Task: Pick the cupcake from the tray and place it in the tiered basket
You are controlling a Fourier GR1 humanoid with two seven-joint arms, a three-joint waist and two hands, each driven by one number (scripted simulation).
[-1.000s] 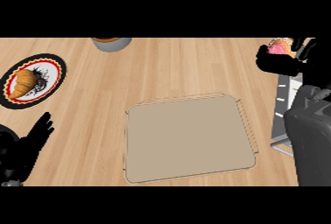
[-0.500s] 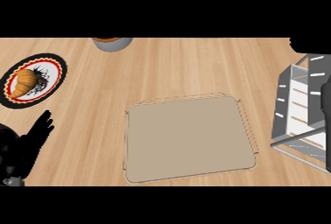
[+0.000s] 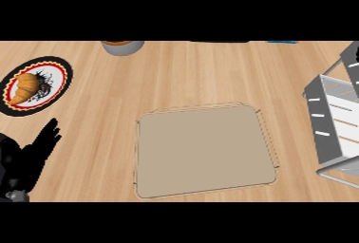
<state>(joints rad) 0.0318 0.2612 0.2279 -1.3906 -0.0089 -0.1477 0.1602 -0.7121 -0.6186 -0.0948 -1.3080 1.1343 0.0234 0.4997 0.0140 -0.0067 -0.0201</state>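
Nothing readable anywhere: the tray is plain tan, the plate rim shows only a red, black and white pattern, and the tiered basket is unmarked grey.

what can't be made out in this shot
Cupcake: it shows nowhere in the head view. Whether it is in the tiered basket cannot be told, since the right edge cuts the basket off.
Right hand: almost wholly outside the head view.
Grey container: cut off by the top edge, so what it holds is unclear.
Left hand: open at the lower left, with its base cut off by the lower edge.
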